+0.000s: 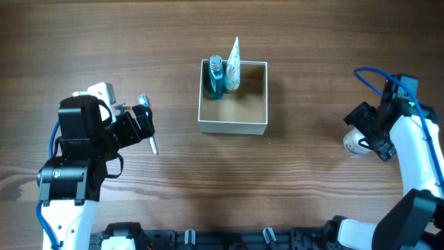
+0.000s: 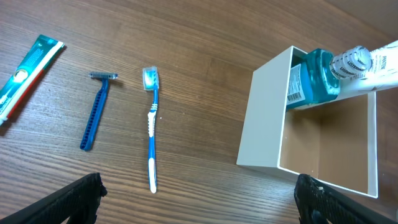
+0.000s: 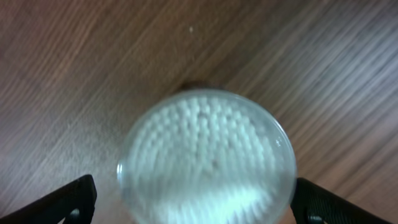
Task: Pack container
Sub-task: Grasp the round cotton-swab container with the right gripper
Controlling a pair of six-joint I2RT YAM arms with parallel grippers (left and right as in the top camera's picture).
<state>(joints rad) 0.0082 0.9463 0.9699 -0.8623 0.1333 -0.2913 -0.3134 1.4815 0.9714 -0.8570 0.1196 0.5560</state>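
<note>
One white container (image 1: 232, 127), tan inside, topless.

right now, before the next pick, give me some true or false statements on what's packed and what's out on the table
1. The blue bottle sits inside the container. True.
2. The toothbrush is in the container. False: it lies on the table beside the razor.
3. The left gripper holds the razor. False: its fingers are wide apart with nothing between them.
4. The round jar is on the table outside the container, at the right gripper. True.
5. The white tube lies flat on the table. False: it leans in the container next to the blue bottle.
</note>
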